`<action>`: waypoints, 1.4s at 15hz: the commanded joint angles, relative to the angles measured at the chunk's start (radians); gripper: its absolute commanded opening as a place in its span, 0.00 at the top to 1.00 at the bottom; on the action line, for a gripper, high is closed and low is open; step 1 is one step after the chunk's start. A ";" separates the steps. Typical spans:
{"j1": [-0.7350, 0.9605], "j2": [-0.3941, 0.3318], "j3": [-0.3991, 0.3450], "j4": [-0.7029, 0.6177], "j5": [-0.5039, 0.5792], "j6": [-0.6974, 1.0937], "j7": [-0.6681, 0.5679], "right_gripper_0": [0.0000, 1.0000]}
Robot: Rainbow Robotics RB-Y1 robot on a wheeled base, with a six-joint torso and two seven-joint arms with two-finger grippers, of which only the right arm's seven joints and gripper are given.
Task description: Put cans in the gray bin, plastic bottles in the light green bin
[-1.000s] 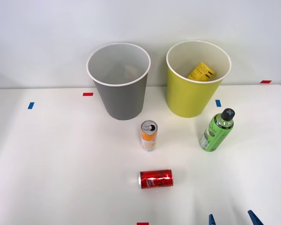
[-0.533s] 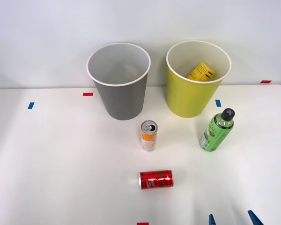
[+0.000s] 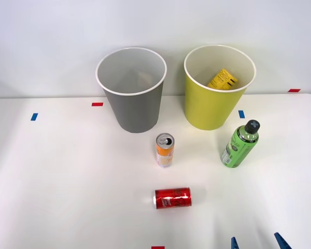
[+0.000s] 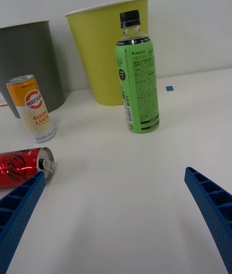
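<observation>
front view: on the white worktop (image 3: 67, 181) the tall round gray bin with a white rim (image 3: 131, 93) stands at the back, with the yellow-green bin with a white rim (image 3: 217, 88) just beside it on the robot's right; a yellow object (image 3: 223, 79) lies inside the yellow-green one. the slim orange-and-white can with a silver top (image 3: 165, 150) stands upright, long axis vertical, just in front of the gray bin. nearer the robot, the red can (image 3: 172, 197) lies on its side, long axis running left to right across the worktop. the bright green plastic bottle with a black screw cap (image 3: 240, 144) stands upright in front of the yellow-green bin. the right hand (image 3: 259, 242) sits at the near edge, its two blue tips spread apart and holding nothing.

right wrist view: the blue ribbed fingers (image 4: 212, 206) stand wide apart. the green bottle (image 4: 137, 80) stands upright, cap up, before the yellow-green bin (image 4: 101, 47). the orange can (image 4: 34, 108) stands upright near the gray bin (image 4: 29, 61). the red can (image 4: 24, 166) lies flat, its silver top end towards the bottle.
</observation>
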 commanded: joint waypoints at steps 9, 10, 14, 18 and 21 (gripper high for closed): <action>0.000 0.000 0.000 0.000 0.000 0.000 0.000 0.00; 0.000 0.000 0.000 0.000 0.000 0.000 0.000 0.00; 0.000 0.000 0.000 0.000 0.000 0.000 0.000 0.00; 0.000 0.000 0.000 0.000 0.000 0.000 0.000 0.00; 0.000 0.000 0.000 0.000 0.000 0.000 0.000 0.00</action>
